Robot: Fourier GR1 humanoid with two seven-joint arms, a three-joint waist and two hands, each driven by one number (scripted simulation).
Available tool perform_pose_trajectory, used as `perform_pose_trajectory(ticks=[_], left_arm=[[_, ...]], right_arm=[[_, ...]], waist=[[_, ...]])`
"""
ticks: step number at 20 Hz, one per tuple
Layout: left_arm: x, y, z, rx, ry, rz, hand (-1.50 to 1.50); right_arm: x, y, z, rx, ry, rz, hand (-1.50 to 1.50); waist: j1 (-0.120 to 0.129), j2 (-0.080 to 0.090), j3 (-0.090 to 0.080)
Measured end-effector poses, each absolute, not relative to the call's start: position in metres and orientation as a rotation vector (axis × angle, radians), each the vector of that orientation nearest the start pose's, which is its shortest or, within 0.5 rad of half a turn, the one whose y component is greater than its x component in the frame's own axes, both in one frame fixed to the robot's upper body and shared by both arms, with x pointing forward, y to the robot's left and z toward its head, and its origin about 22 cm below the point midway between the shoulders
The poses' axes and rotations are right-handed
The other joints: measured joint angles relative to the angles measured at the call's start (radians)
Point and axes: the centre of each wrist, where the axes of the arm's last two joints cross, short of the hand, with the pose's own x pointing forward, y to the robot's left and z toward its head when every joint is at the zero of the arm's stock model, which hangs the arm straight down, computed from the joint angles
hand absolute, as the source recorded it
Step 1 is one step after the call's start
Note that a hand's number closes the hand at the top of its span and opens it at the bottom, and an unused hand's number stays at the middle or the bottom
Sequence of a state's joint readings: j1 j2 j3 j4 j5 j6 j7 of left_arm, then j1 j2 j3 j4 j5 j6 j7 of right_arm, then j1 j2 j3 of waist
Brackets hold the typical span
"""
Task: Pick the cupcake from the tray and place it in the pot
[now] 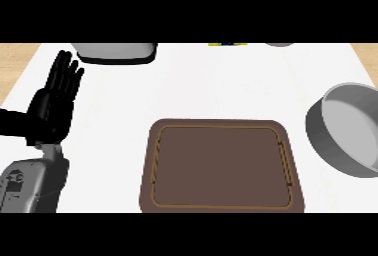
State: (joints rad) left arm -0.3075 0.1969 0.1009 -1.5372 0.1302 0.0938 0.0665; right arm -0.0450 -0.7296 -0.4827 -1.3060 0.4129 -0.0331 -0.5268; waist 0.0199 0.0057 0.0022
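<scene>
Left hand rests spread, fingers straight, at the counter's left edge; right hand not visible. Tray at the near edge shows no cupcake. Pot sits at the right edge, far from the left hand.

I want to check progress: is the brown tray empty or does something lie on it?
Empty. The tray shows only its bare brown floor inside the rim; no cupcake is seen on it.
</scene>
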Motion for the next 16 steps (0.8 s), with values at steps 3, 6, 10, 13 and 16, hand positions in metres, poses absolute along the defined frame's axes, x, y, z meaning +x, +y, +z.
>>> perform_pose_trajectory(ticks=[3,6,10,13,16], left_arm=[[0.311,0.262,0.080,0.091,-1.770,0.030,0.00],[0.308,0.259,0.076,0.080,-1.773,0.032,0.00],[0.307,0.259,0.075,0.076,-1.776,0.028,0.00],[0.308,0.258,0.079,0.081,-1.775,0.031,0.00],[0.304,0.260,0.079,0.088,-1.772,0.038,0.00]], right_arm=[[0.238,-0.513,0.110,-1.166,-1.648,0.741,1.50],[0.250,-0.522,0.097,-1.116,-1.571,0.776,1.50],[0.260,-0.525,0.076,-0.959,-1.497,0.752,-1.50],[0.268,-0.526,0.067,-0.855,-1.499,0.782,-1.50],[0.276,-0.525,0.061,-0.788,-1.549,0.794,-1.50]], waist=[[0.002,0.001,0.000],[0.011,0.003,0.000],[0.013,0.003,0.000],[0.010,0.002,0.000],[0.009,0.002,0.000]])
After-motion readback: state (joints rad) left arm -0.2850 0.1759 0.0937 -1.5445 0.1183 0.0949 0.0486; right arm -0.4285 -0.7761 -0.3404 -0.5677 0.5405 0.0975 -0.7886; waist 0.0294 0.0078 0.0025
